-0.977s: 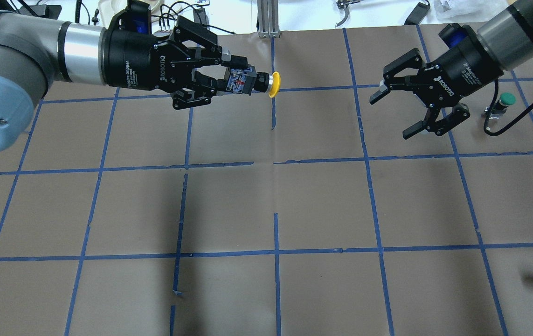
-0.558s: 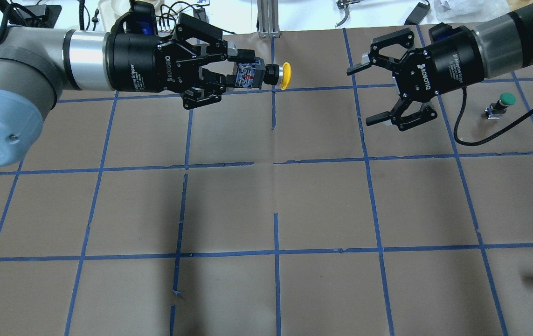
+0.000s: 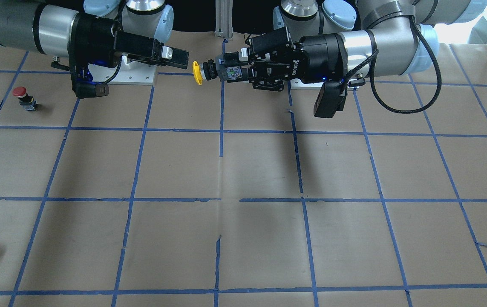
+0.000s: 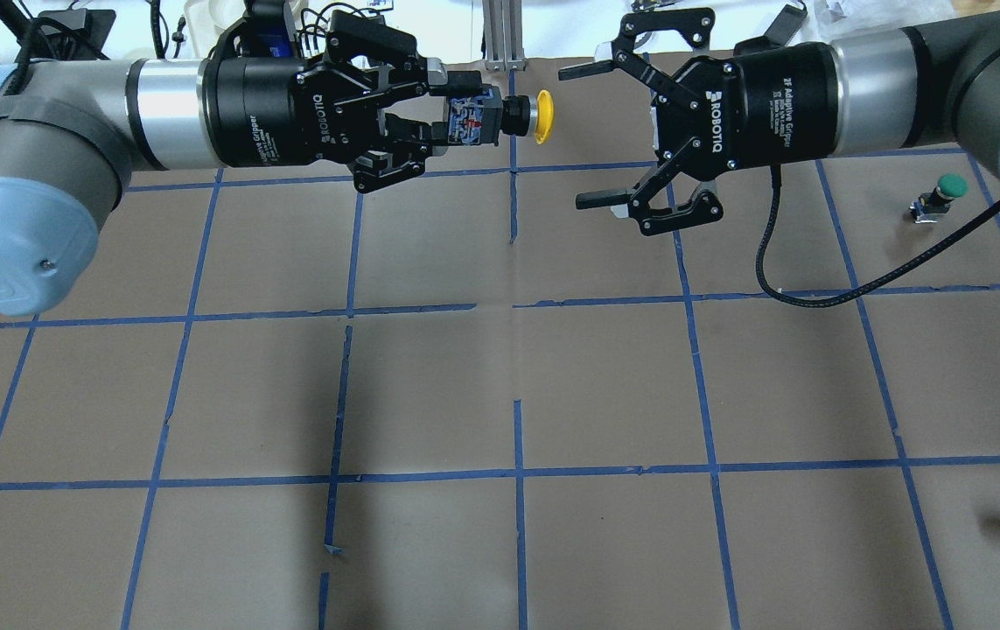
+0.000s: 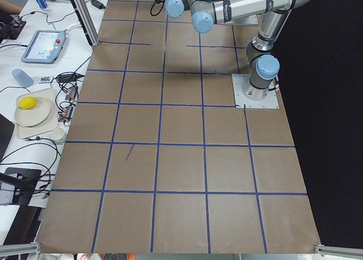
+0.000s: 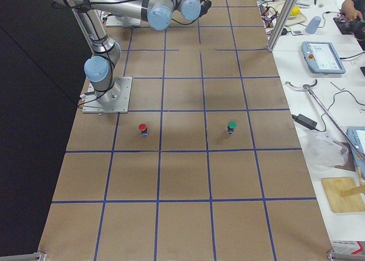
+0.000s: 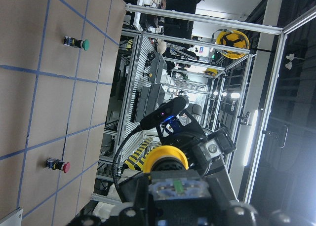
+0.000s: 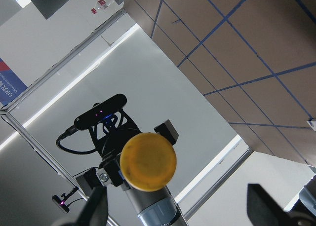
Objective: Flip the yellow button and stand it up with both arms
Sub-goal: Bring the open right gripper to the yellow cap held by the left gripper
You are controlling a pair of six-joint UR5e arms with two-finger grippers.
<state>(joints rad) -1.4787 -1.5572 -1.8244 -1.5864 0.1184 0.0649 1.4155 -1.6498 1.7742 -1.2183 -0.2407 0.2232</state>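
**A:** Front-facing view. The left gripper (image 3: 237, 70) is clamped on the black switch body of the yellow button (image 3: 209, 71). The cap points away from its palm, toward the right gripper (image 3: 177, 57), which shows edge-on just off the cap and does not touch it.

**B:** I judge the step to be a mid-air hand-over. The receiver should take the neck or body, not the cap's rim.

**A:** Overhead view. The right gripper's fingers are spread wide and roughly in line with the button's axis. The cap lies just ahead of its fingertips, outside their span.

**B:** Advance straight along that axis until the fingers straddle the neck behind the cap. Close slowly. The left should release only once the right grip is firm.

**A:** Left wrist view. The body sits centred between the left gripper's own fingers, the cap is beyond them, and the right gripper is behind the cap.

**B:** Little body shows free ahead of the left fingertips, so finger collision is the likely risk.

**A:** Right wrist view. The cap is face-on ahead of the palm, nearer one spread finger than the other.

**B:** Centre it first. Otherwise one pad lands early and may twist the button.

**A:** Side views. Only the upper links of the left arm (image 5: 265, 38) and right arm (image 6: 91, 27) show, so the grip cannot be read there.
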